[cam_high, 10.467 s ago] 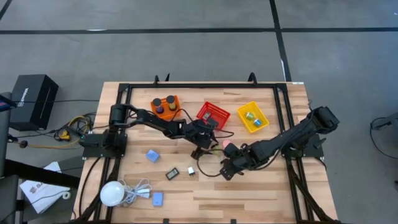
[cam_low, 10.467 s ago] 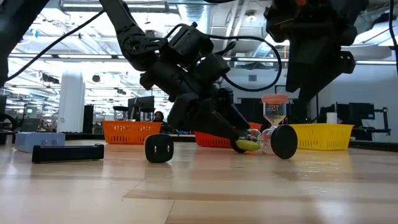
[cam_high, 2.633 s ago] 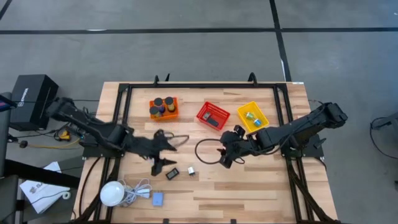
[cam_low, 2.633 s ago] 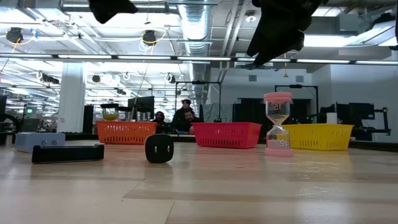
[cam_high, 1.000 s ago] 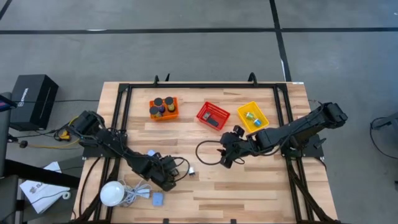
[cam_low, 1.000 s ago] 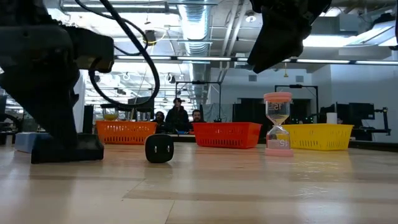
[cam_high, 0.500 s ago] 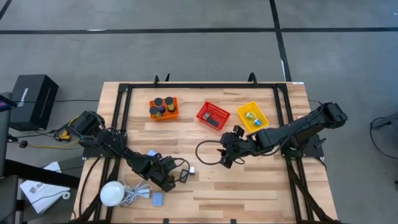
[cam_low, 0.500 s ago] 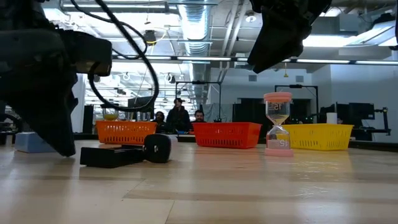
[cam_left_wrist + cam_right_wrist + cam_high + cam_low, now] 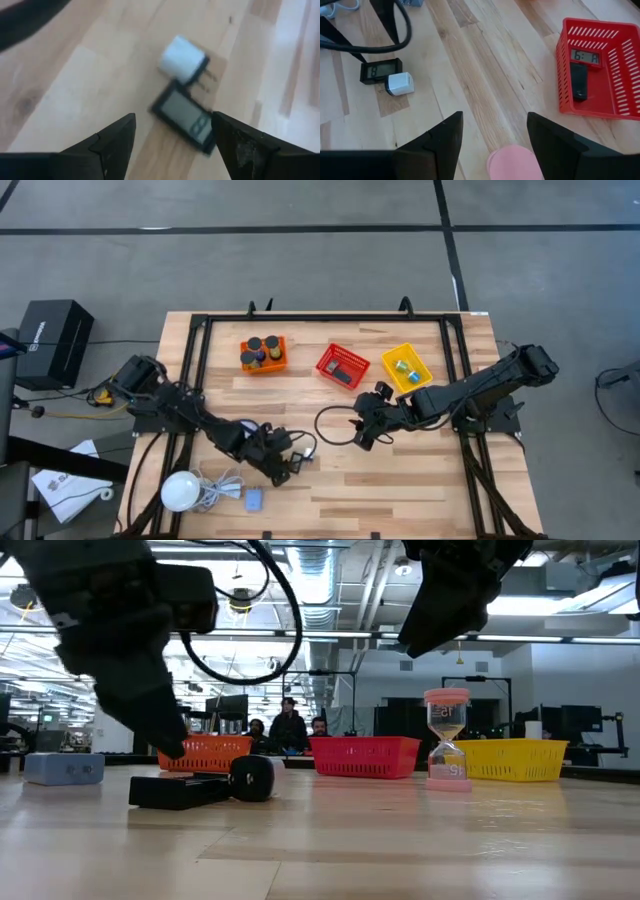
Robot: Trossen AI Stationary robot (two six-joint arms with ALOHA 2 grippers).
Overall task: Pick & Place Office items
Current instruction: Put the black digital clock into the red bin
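While both arms reach over the wooden counter [image 9: 400,480], neither pincer holds anything. The left pincer [image 9: 283,467] sits low in the lower left-centre of the high view, its jaws parted and empty; in the left wrist view its two dark fingers [image 9: 117,142] stand well apart above the bare wood. Just ahead of them lies a flat black rectangle with a grey display [image 9: 186,122], and a small white block [image 9: 182,65] touches its far edge. The right wrist view shows the same pair in its upper left: the black display piece [image 9: 380,70] with the white block [image 9: 400,83] against it. The right pincer [image 9: 362,432] hovers at the centre of the high view, jaws apart and empty, above a pink cylinder [image 9: 516,163] at the bottom centre of its own wrist view. In the low view this reads as a pink-capped hourglass [image 9: 446,740] standing upright right of centre. The red basket [image 9: 342,366] at upper centre of the high view contains a red display piece [image 9: 583,57] and a black bar [image 9: 578,84]. The orange basket [image 9: 264,353] to its left carries dark short cylinders; the yellow basket [image 9: 406,368] to its right carries small green and blue cylinders. A light-blue squarish piece [image 9: 254,500] lies near the bottom edge, beside a white bulb with cable [image 9: 180,491].
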